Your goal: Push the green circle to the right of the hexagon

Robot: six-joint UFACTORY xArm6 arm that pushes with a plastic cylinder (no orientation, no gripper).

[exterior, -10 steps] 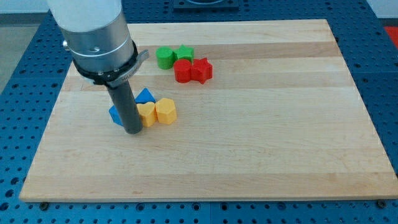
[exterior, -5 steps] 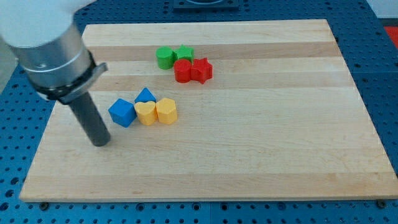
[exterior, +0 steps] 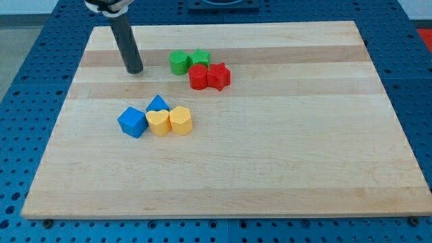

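Note:
The green circle (exterior: pixel 179 62) sits near the view's top, touching a green star (exterior: pixel 200 58) on its right. The yellow hexagon (exterior: pixel 180 120) lies lower, at the right end of a cluster of blocks. My tip (exterior: pixel 135 70) rests on the board to the left of the green circle, a short gap away, and above the cluster. The dark rod rises from it to the view's top edge.
A red circle-like block (exterior: pixel 198 77) and a red star (exterior: pixel 219 75) touch just below the green pair. A yellow heart (exterior: pixel 158 123), a blue cube (exterior: pixel 132 122) and a blue triangle (exterior: pixel 158 104) sit left of the hexagon. The wooden board (exterior: pixel 283 148) lies on a blue pegboard.
My tip moved from beside the blue cube out to the view's left, then up to the left of the green circle. No block has moved.

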